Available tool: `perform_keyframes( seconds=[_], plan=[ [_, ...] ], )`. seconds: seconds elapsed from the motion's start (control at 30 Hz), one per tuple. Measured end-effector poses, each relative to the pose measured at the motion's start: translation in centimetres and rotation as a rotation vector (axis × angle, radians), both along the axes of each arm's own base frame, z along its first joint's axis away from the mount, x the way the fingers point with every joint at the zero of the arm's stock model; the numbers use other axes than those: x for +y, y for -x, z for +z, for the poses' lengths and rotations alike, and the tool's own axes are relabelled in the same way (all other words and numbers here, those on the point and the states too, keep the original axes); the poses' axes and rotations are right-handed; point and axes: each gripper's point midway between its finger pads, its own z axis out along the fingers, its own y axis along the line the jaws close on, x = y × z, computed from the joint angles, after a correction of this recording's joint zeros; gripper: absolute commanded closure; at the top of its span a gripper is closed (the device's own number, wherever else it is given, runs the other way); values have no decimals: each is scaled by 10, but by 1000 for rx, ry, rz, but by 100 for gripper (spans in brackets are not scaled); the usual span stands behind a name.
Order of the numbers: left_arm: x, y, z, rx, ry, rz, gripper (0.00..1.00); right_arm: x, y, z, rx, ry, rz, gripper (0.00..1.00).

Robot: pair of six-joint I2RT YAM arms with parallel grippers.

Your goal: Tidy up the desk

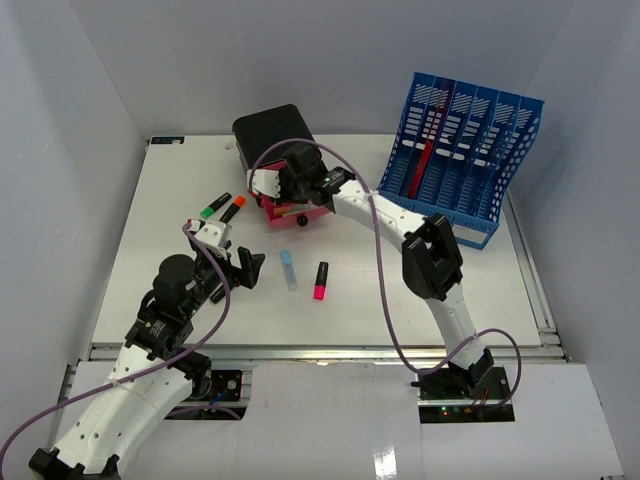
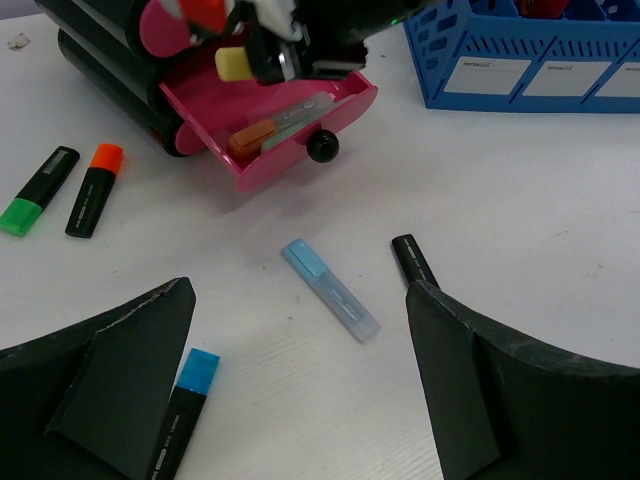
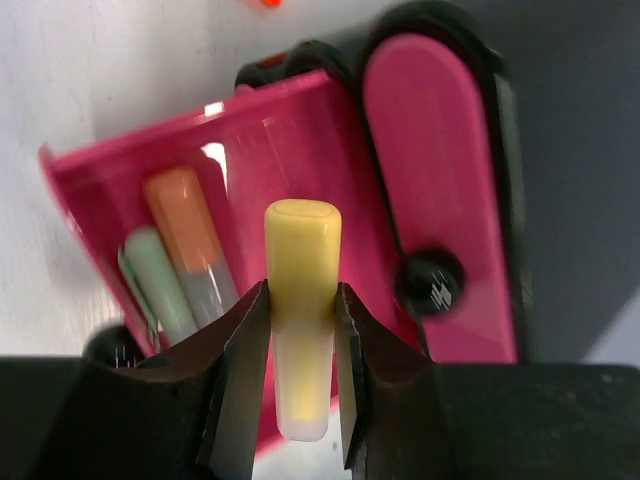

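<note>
On the white desk (image 1: 160, 290) stands a black drawer unit (image 1: 272, 130) with its pink drawer (image 1: 300, 215) (image 2: 290, 165) pulled open; an orange and a pale green highlighter lie inside. My right gripper (image 3: 302, 292) (image 1: 300, 185) hangs over that drawer, shut on a yellow highlighter (image 3: 300, 250) (image 2: 233, 63). My left gripper (image 2: 300, 290) (image 1: 245, 268) is open well above the desk, with nothing between its fingers. A pale blue highlighter (image 2: 330, 290) (image 1: 288, 270) lies just ahead of it, and a blue-capped black marker (image 2: 185, 410) lies by its left finger.
A pink-capped black marker (image 1: 321, 280) lies right of the pale blue one. Green-capped (image 1: 215, 206) and orange-capped (image 1: 232, 209) markers lie left of the drawer unit. A blue slotted file rack (image 1: 460, 160) stands at the back right. Grey walls enclose the desk.
</note>
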Motion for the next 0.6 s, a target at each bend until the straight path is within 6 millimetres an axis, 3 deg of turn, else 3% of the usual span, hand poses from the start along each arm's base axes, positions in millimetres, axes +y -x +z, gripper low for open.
perform_keyframes(
  seconds=[0.1, 0.23, 0.4, 0.5, 0.6],
  plan=[
    [0, 0, -1, 2, -2, 0, 2, 9, -2, -24, -9, 34, -17, 53],
    [-1, -1, -4, 12, -6, -1, 2, 9, -9, -26, -45, 42, -53, 32],
    [-6, -1, -6, 30, 17, -18, 2, 7, -15, -22, -62, 25, -83, 23],
    [-18, 0, -7, 81, 91, -47, 2, 1, -9, -22, -41, 20, -92, 22],
    [-35, 1, -21, 194, 181, -79, 2, -9, 6, -5, 17, -34, -97, 23]
  ],
)
